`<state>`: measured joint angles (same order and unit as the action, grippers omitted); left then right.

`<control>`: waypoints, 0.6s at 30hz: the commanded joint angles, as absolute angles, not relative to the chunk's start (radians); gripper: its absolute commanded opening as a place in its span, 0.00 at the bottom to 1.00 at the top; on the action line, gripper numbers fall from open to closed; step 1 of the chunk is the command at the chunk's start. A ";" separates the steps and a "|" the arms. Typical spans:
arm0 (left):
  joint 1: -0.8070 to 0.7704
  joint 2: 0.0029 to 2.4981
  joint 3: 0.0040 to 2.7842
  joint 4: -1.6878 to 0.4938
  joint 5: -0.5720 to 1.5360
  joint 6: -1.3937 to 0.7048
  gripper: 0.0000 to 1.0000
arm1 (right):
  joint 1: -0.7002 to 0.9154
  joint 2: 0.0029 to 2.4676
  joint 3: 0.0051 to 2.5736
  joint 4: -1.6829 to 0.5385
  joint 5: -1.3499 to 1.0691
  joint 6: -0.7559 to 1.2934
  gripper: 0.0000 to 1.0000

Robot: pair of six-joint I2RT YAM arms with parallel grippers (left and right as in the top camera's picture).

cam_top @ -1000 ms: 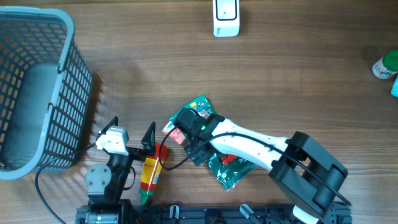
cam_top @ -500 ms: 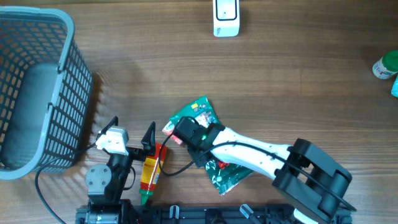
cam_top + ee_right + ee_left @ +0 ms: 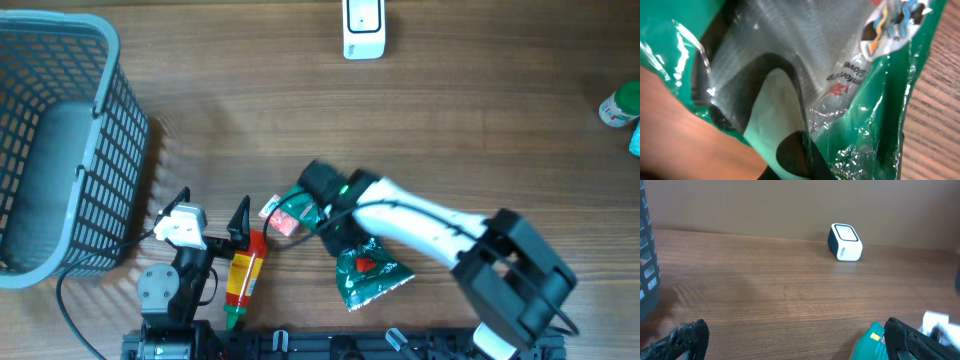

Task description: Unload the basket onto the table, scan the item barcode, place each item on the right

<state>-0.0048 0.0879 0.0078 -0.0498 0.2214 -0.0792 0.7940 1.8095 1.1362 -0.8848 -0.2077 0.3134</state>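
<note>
You get the overhead cam looking straight down on the table point(image 3: 450, 120), w/ the basket point(image 3: 60, 140) at far left. Your L wrist cam sits low, facing across the wood to the scanner point(image 3: 845, 242); overhead shares that scanner point(image 3: 363, 28). R wrist cam is v. close on the green packet point(image 3: 790, 75), also in overhead point(image 3: 368, 272).

Glossy, crinkled green plastic packet point(image 3: 372, 280); matt wood-grain table point(image 3: 480, 120); grey plastic lattice basket point(image 3: 125, 170).

My right arm point(image 3: 420, 222) is a white shell with black joints and a black cable. My left arm point(image 3: 178, 285) is black, carrying a white block point(image 3: 181, 228).
</note>
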 commanded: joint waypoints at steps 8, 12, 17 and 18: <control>-0.009 0.086 0.006 -0.057 0.212 -0.059 1.00 | 0.387 1.655 1.168 -1.047 -1.364 -0.445 0.04; -0.009 0.086 0.006 -0.057 0.212 -0.059 1.00 | 0.401 1.655 1.145 -1.055 -1.442 -0.498 0.04; -0.009 0.086 0.006 -0.057 0.212 -0.059 1.00 | 0.426 1.655 1.140 -1.047 -1.623 -0.494 0.08; -0.009 0.086 0.006 -0.057 0.212 -0.059 1.00 | 0.426 1.655 1.140 -1.042 -1.623 -0.465 0.09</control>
